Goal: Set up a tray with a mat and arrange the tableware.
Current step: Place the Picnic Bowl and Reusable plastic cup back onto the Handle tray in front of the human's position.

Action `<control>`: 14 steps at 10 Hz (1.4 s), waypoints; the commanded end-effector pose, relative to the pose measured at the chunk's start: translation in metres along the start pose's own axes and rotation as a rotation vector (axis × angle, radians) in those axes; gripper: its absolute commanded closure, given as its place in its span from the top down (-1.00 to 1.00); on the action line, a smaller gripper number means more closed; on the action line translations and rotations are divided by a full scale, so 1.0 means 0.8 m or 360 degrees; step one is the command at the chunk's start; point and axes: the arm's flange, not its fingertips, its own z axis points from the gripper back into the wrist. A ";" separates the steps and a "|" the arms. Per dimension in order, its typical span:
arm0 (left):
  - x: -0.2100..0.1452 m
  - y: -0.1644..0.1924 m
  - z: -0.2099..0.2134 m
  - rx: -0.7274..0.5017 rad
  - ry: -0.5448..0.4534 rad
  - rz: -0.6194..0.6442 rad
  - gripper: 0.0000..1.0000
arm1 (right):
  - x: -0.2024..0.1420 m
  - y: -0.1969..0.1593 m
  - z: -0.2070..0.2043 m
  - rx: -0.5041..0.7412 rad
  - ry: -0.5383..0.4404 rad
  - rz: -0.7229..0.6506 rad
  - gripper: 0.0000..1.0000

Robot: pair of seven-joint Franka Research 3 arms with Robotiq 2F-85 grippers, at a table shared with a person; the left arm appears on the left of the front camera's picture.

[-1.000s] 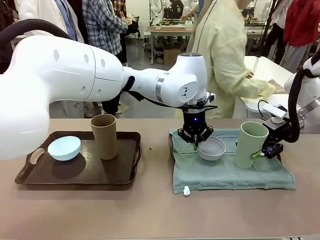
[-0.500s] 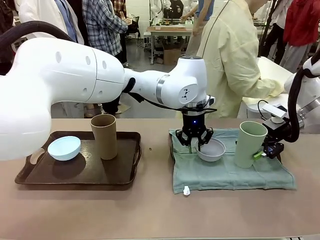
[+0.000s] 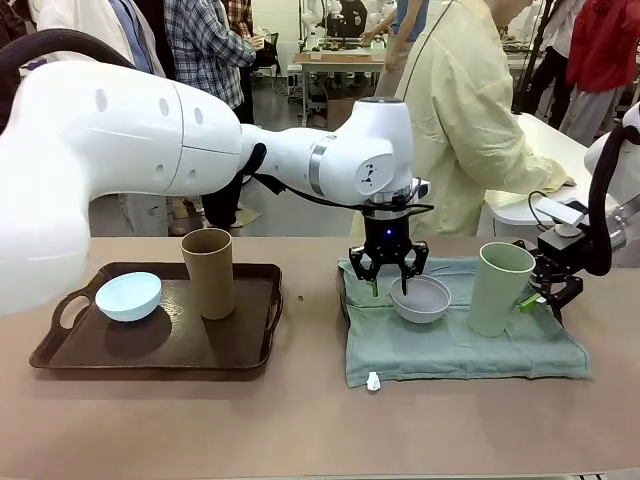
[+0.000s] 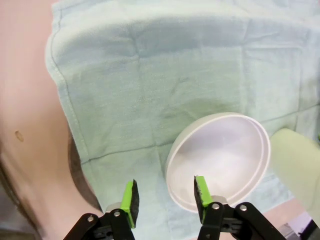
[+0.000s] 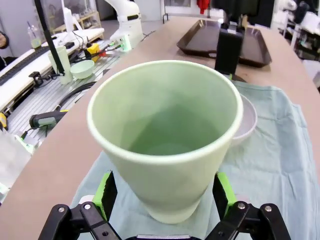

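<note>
A dark brown tray (image 3: 150, 362) at the table's left holds the light blue bowl (image 3: 128, 296) and the tan-brown cup (image 3: 209, 272). The green mat (image 3: 450, 345) lies draped over a second dark tray to the right. On it rest the grey-white bowl (image 3: 422, 298) and the pale green cup (image 3: 500, 288). My left gripper (image 3: 390, 288) hangs open just above the bowl's near-left rim. In the left wrist view its pads (image 4: 130, 197) straddle the rim of the bowl (image 4: 220, 160). My right gripper (image 3: 540, 298) stands open beside the cup (image 5: 165, 135), pads (image 5: 107, 192) flanking its base.
A person in a pale yellow coat (image 3: 460, 110) stands at the far side, turned toward a white side table (image 3: 530, 135). A small white tag (image 3: 373, 381) sticks out at the mat's front corner. Bare tabletop (image 3: 320, 430) runs along the front edge.
My left gripper has opened and let go of the grey-white bowl, which went from tilted to level on the mat; the gripper rose slightly. My right gripper drew back a little from the green cup.
</note>
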 end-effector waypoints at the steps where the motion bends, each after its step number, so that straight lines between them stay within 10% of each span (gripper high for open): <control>1: -0.018 0.016 0.010 -0.0013 0.0029 -0.0040 0.68 | -0.006 0.012 0.009 -0.0034 0.0030 -0.0123 1.00; 3: -0.026 0.030 0.026 0.0012 0.0016 -0.0030 1.00 | 0.000 0.022 0.026 -0.0109 0.0049 -0.0370 1.00; 14: -0.130 0.171 0.246 0.0319 -0.0130 -0.0433 1.00 | 0.321 0.121 0.016 -0.0845 0.0990 -0.1928 1.00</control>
